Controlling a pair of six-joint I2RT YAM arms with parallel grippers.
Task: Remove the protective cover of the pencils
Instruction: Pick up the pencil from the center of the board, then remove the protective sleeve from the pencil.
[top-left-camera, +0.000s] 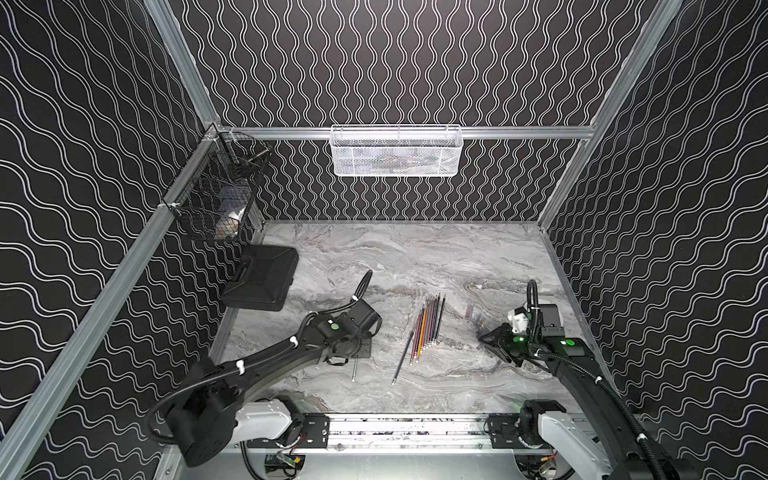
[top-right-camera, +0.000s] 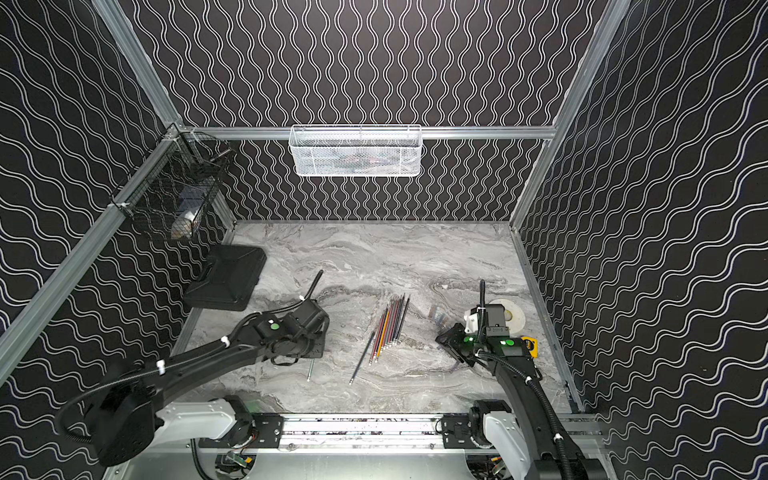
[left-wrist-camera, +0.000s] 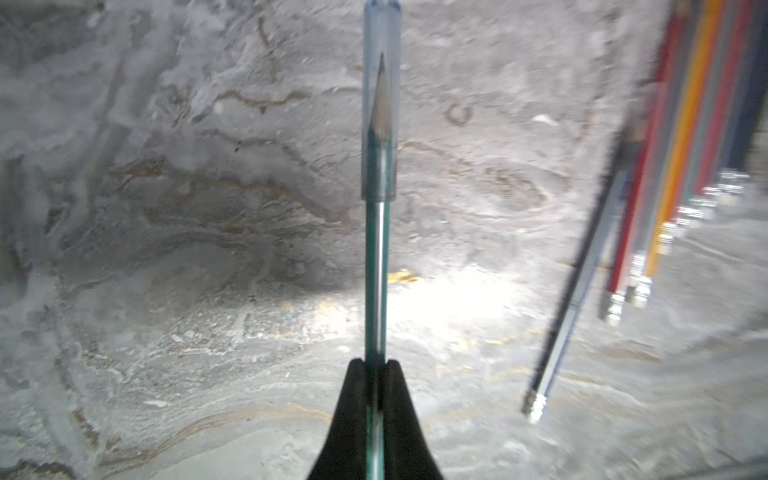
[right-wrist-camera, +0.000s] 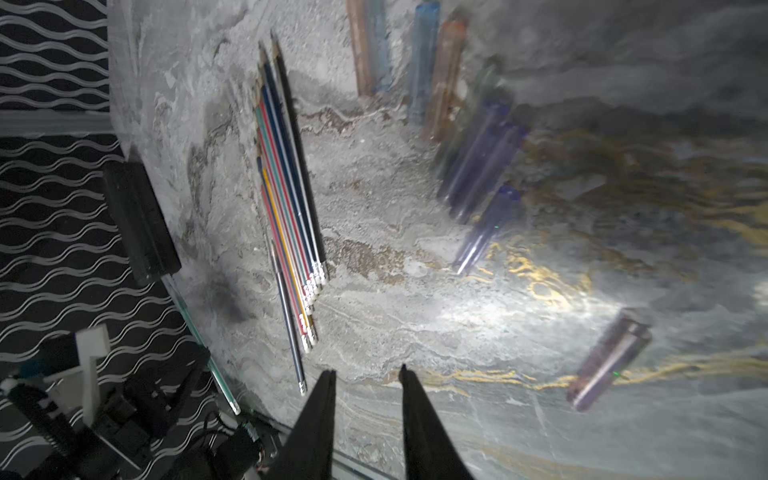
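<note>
My left gripper (left-wrist-camera: 376, 365) is shut on a teal pencil (left-wrist-camera: 376, 270), just over the marble table. A clear bluish protective cover (left-wrist-camera: 380, 104) still sits over its sharpened tip. In both top views only this pencil's back end (top-left-camera: 354, 370) (top-right-camera: 310, 370) shows past the left wrist. The other pencils (top-left-camera: 428, 328) (top-right-camera: 388, 326) (right-wrist-camera: 291, 216) lie fanned at mid-table, one dark pencil (top-left-camera: 402, 357) slightly apart. My right gripper (right-wrist-camera: 365, 372) (top-left-camera: 488, 338) hangs open and empty to their right. Several loose clear covers (right-wrist-camera: 478, 166) (top-left-camera: 476, 318) lie near it, another one (right-wrist-camera: 606, 361) closer.
A black case (top-left-camera: 262, 278) lies at the back left, under a black wire basket (top-left-camera: 216, 187). A white mesh basket (top-left-camera: 397, 151) hangs on the back rail. Behind the right arm are a white tape roll (top-right-camera: 513, 311) and a yellow tape measure (top-right-camera: 532, 345).
</note>
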